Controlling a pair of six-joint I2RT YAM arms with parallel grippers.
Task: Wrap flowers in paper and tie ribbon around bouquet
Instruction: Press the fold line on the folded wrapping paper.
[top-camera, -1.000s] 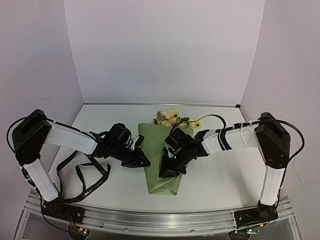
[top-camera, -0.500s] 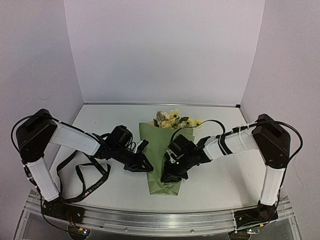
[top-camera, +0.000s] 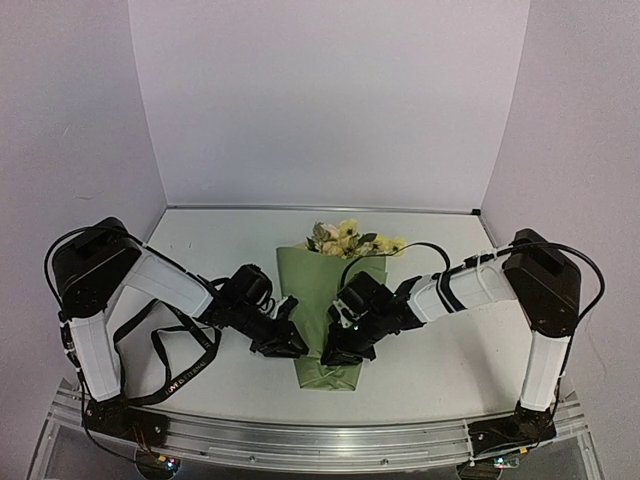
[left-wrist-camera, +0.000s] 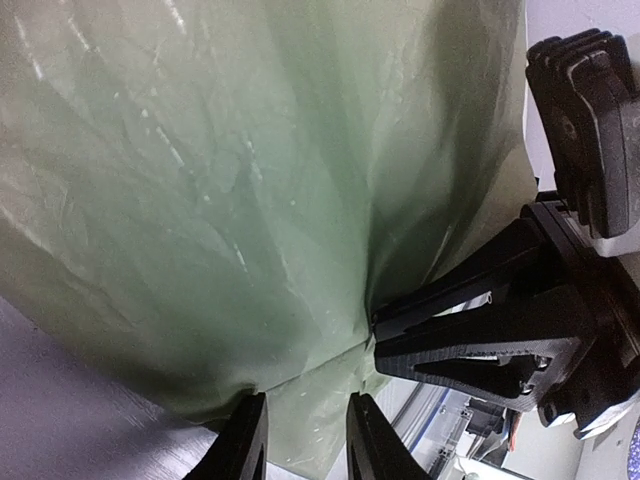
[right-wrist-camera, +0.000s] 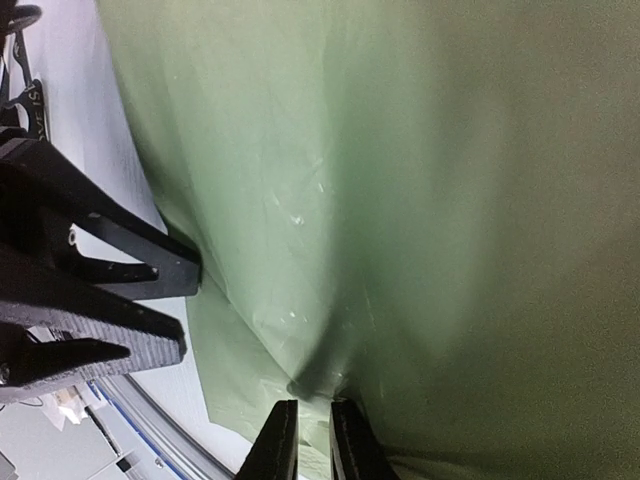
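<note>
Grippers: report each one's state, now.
Left gripper: open, astride an edge of the paper.
Right gripper: closed, pinching the paper.

This looks like a robotics lab booth: 3 plain pale panels (top-camera: 320, 100) stand around the white table (top-camera: 440, 370), and at the table's near edge an aluminium rail (top-camera: 320, 440) carries 2 robot arms (top-camera: 470, 285).

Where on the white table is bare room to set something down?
Free: the white table between the left wall and the olive-green paper cone; the near-right part, between the right arm and the front rail. Crowded: the cone's lower end, where the left arm also reaches in, and near-left, where the black ribbon lies.
</note>
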